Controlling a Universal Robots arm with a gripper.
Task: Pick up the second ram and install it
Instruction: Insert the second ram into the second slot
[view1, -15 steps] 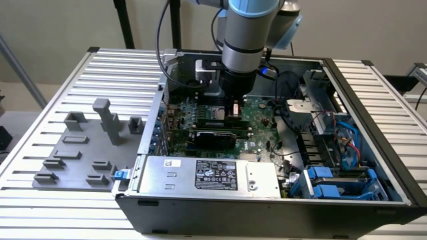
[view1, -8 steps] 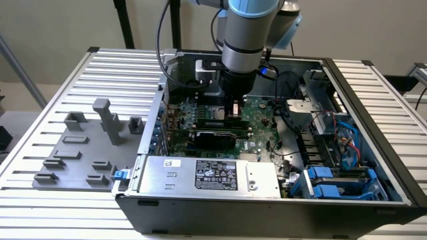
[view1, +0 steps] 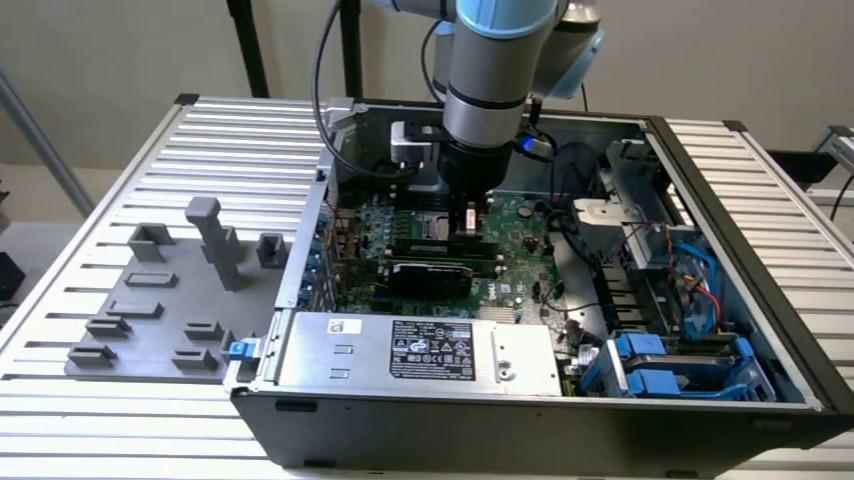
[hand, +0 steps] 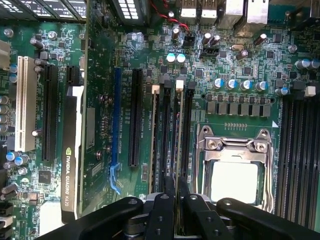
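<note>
Where slots run dark, second ram (hand: 175, 145): thin, edge-on, between end effector (hand: 175, 187) fingers

Robotics lab bench: slatted aluminium table (view1: 120, 200), open PC tower (view1: 534, 400) beneath pincer, grey fixture blocks (view1: 174, 300) well aside.

One open computer case (view1: 747, 300), one motherboard (hand: 125, 75), one graphics card (hand: 71, 150) — one grey holder tray (view1: 147, 310), one arm (view1: 494, 60).

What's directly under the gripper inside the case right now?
Under the gripper is the motherboard: a bank of long memory slots, with the open CPU socket beside it. A thin stick stands between the fingers over one slot; the slots' near ends are covered by the fingers.
</note>
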